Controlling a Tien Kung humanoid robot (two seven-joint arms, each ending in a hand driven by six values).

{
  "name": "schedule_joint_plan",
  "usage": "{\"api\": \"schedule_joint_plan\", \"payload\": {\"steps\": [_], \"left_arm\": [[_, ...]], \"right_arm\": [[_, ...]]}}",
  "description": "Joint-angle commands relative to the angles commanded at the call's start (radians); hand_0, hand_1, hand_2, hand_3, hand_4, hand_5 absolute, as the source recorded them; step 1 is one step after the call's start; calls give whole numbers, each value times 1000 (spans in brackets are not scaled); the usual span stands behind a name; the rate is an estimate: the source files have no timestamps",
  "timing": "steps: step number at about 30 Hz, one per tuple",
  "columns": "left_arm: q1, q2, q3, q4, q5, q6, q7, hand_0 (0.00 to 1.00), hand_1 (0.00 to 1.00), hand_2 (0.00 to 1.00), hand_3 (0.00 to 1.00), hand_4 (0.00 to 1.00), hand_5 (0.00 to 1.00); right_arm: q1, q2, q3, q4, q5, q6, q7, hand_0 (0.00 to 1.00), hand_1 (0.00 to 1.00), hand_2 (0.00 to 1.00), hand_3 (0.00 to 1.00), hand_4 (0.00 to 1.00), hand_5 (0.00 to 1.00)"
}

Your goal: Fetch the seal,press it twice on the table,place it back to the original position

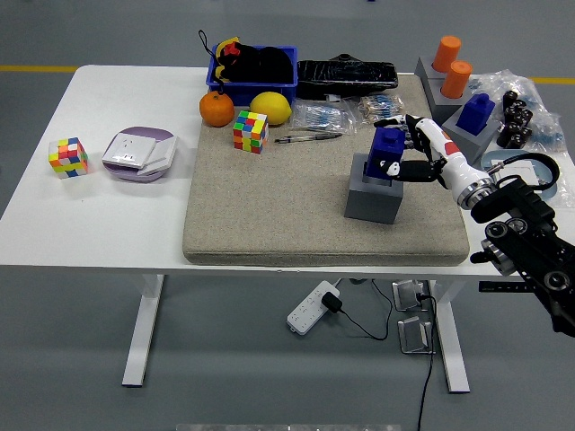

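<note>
We see the right hand [415,151] clasping the blue seal [387,153] partway into its grey holder [374,191]; a pen [307,137] and packets [323,116] lie beyond.

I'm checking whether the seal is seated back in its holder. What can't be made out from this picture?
Head view only:
- The blue seal's base: hidden inside the grey holder, so how deep it sits is unclear.
- The seal's right side: covered by the right hand, so the contact there can't be seen.
- Contents of the blue bin: a dark heap, too small to identify.
- Left hand: out of frame.
</note>
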Motion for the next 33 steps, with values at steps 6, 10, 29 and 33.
{"api": "schedule_joint_plan", "payload": {"steps": [6,10,29,33], "left_arm": [[-1,3,2,-1,1,0,0,820,798,766,815,769,287],[0,4,4,-1,1,0,0,820,797,766,814,769,286],[-4,5,8,-1,1,0,0,820,798,766,814,770,288],[-5,5,7,-1,2,0,0,820,798,766,814,770,288]], "right_arm": [[6,6,-18,-14,5,-1,3,590,415,408,442,616,2],[12,11,-27,-25,9,-2,5,590,414,408,441,617,2],[47,12,-64,-68,16,-2,5,591,413,406,439,624,2],[55,8,-68,-71,16,-1,4,591,413,406,438,625,2]]}}
